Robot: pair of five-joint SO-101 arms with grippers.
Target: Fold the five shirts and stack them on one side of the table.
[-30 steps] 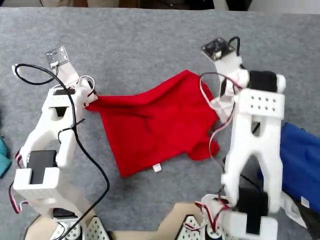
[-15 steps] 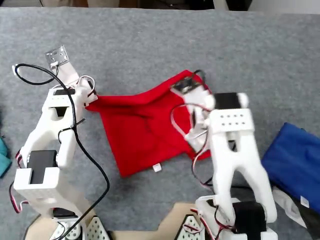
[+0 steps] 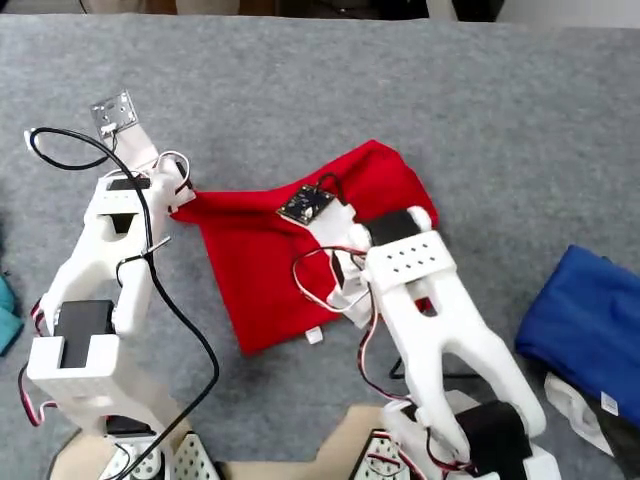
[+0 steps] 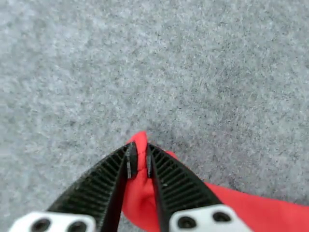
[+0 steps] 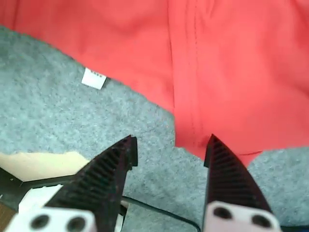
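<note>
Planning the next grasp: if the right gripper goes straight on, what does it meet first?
Likely the hem of the red shirt, just past the open right gripper, or the grey table beside it; depth unclear.

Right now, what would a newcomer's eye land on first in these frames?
The red shirt stands out first, spread crumpled across the middle of the grey table. The left gripper is pinched shut on one corner of it, while the right gripper hangs open just above the shirt's near edge. A blue shirt lies off on the right arm's side of the table.
</note>
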